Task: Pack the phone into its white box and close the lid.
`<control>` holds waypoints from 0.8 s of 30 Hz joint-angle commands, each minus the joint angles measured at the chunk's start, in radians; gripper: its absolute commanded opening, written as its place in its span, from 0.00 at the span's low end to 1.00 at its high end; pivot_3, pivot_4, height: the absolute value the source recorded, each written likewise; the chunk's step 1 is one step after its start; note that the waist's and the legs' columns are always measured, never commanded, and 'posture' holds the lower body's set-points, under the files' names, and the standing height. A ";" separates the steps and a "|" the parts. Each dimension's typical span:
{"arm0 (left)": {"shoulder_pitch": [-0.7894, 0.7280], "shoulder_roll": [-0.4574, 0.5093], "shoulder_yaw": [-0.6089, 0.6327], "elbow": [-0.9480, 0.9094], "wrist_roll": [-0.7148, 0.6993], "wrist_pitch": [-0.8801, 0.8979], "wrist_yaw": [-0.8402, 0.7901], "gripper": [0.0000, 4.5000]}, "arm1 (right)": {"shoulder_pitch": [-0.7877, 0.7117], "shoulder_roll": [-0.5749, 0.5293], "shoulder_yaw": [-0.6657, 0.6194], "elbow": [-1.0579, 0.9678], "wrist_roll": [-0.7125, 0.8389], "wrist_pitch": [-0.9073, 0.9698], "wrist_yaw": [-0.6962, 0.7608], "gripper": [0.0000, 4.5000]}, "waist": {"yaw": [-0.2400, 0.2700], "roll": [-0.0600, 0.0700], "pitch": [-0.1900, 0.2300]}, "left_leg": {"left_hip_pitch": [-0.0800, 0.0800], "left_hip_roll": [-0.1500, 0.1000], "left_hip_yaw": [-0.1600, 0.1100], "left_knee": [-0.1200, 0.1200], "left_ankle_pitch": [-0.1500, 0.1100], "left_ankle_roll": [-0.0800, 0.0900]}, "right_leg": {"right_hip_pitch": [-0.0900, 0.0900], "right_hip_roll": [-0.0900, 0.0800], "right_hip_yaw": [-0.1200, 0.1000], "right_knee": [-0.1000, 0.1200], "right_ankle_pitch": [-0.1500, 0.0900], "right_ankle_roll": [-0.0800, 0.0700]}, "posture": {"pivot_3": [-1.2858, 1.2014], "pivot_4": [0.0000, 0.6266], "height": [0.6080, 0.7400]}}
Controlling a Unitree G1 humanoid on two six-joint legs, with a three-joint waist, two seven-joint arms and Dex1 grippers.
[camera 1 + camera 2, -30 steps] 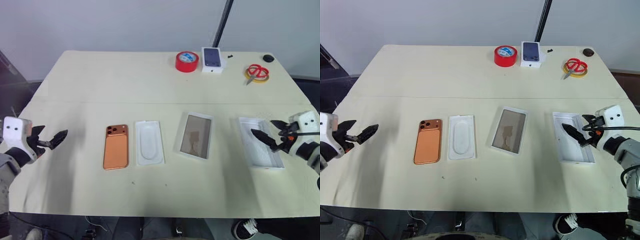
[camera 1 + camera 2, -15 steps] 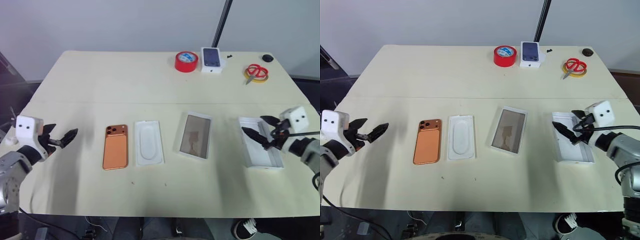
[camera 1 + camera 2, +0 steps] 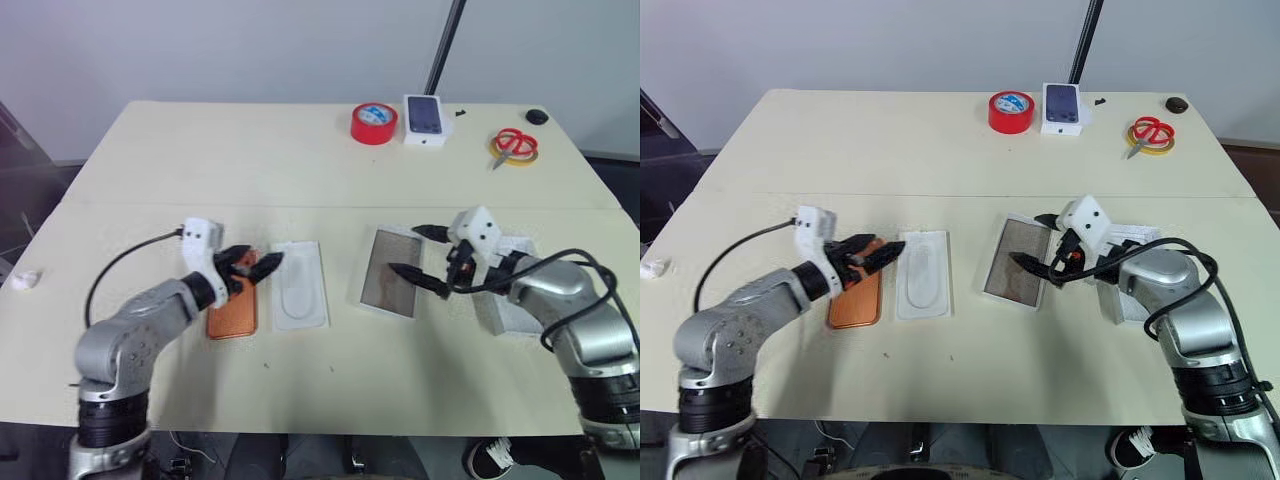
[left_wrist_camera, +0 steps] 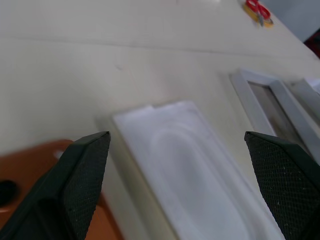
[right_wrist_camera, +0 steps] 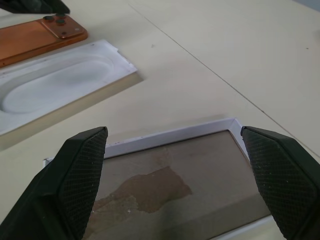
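A copper-orange phone lies flat, back up, on a pale matte table, its dark-lensed camera cluster at the end away from the robot, and it touches nothing but the tabletop. The left gripper hangs just over that far end with both black fingers spread wide and nothing between them. Directly to the phone's right, just beside it, sits a flat white insert with a rounded oblong recess; further right lies a white-rimmed frame with a brownish inner panel, above which the right gripper is poised, also wide open and empty. The white box, a shallow plain tray with a low rim, rests furthest to the phone's right, largely hidden behind the right arm. Well beyond the phone, near the table's far edge, are a red tape roll, a small white box with a phone picture and red-handled scissors. The phone looks rigid, thin and smooth, with rounded edges likely to slip under textured finger pads; pinching it across its long side edges near the middle seems safest, since its low profile leaves little to grip. The tray appears light and stiff, likely to slide if nudged.
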 commanded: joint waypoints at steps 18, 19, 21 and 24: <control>-0.079 -0.215 0.142 -0.003 -0.171 0.465 0.306 0.81 | 0.036 -0.052 0.089 -0.161 0.000 0.034 0.091 1.00 | 0.003 0.000 0.000 | 0.001 -0.002 0.000 0.001 0.000 -0.001 | 0.001 0.000 0.000 0.000 0.000 0.000 | 0.52 0.24 0.94; -0.078 -0.211 0.146 0.001 -0.178 0.465 0.313 0.70 | 0.037 -0.063 0.102 -0.181 0.008 0.056 0.105 1.00 | 0.003 0.000 0.000 | 0.001 -0.002 -0.001 0.001 0.000 -0.001 | 0.001 0.000 0.000 0.000 0.000 0.000 | 0.52 0.24 0.94; -0.072 -0.203 0.154 0.006 -0.187 0.465 0.327 0.48 | 0.036 -0.087 0.131 -0.224 0.010 0.114 0.112 1.00 | 0.003 0.000 0.000 | 0.001 -0.002 -0.001 0.001 0.000 -0.001 | 0.001 0.000 0.000 0.000 0.000 0.000 | 0.52 0.24 0.94; -0.069 -0.209 0.167 0.009 -0.202 0.465 0.350 0.15 | 0.023 -0.096 0.169 -0.254 0.007 0.176 0.109 1.00 | 0.004 0.000 0.000 | 0.000 -0.002 -0.001 0.001 0.000 -0.001 | 0.001 -0.001 0.000 0.000 0.000 0.000 | 0.52 0.24 0.94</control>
